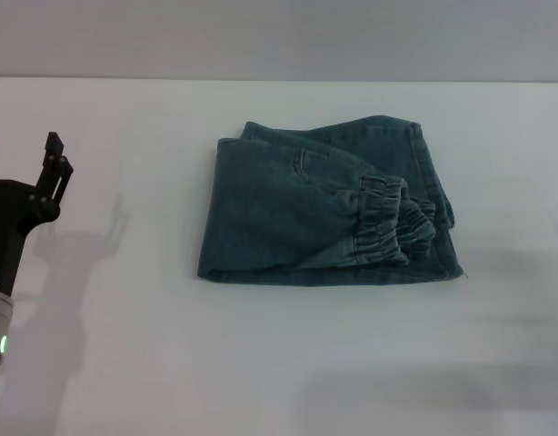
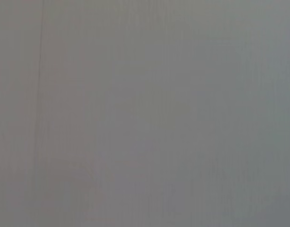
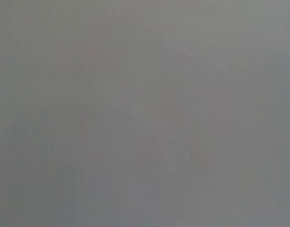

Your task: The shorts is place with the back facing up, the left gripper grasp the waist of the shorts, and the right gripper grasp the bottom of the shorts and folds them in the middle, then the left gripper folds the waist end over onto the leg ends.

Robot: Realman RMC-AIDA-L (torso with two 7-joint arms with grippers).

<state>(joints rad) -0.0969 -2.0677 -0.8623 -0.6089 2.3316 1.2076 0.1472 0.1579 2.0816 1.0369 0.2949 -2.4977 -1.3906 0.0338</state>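
Your left gripper (image 1: 23,173) is hovering at the far left edge of the head view, raised over bare table (image 1: 124,345) and well apart from the shorts (image 1: 297,213); its black prongs are standing apart with nothing between them, though one prong is nearly cut off by the frame edge, so you are probably looking at spread fingers rather than closed ones. Below it, the silver-white arm is showing its small green light (image 1: 4,343). You are not seeing the right gripper anywhere in the head view, and both wrist views are giving you only a flat grey surface, so nothing about either gripper can be read from them. The shorts are lying near the middle of the white table, somewhat toward the right, folded into a compact, roughly rectangular bundle of blue-green denim. The gathered waistband (image 1: 383,222) is sitting on top of the bundle at its right side, doubled over onto the layers beneath, with its ruched band curling toward the right edge. Lower denim layers are sticking out past the waistband along the right and far sides, but you cannot tell from here which edges are the leg hems. Nothing is touching the cloth.
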